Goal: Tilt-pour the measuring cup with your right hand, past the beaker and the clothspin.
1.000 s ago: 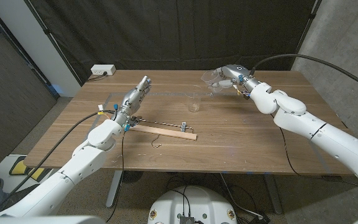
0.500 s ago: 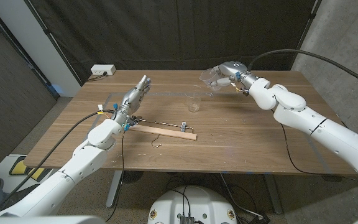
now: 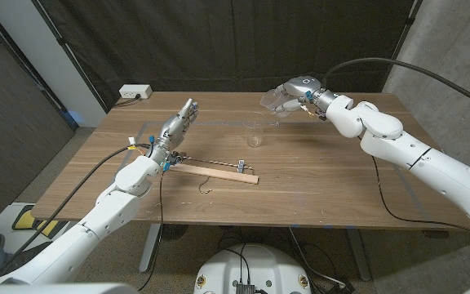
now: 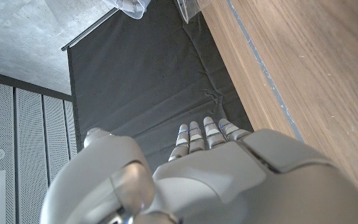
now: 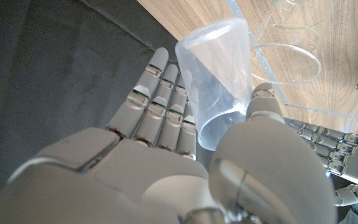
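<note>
Counter [image 3: 317,175] spreads wide beneath us, a wooden strip [image 3: 215,171] with its clothspin [image 3: 241,166] lying near and left. Farther back stands the clear beaker [image 3: 255,136]. Our right hand [image 3: 299,92] holds the measuring cup [image 3: 272,100] aloft at the far side, fingers [image 5: 157,93] wrapped round it, mouth tipped leftward. We judge the tilt wants a slow wrist roll, keeping the lip beyond the beaker. Our left hand [image 3: 179,121] waits, fingers straight and holding nothing.
</note>
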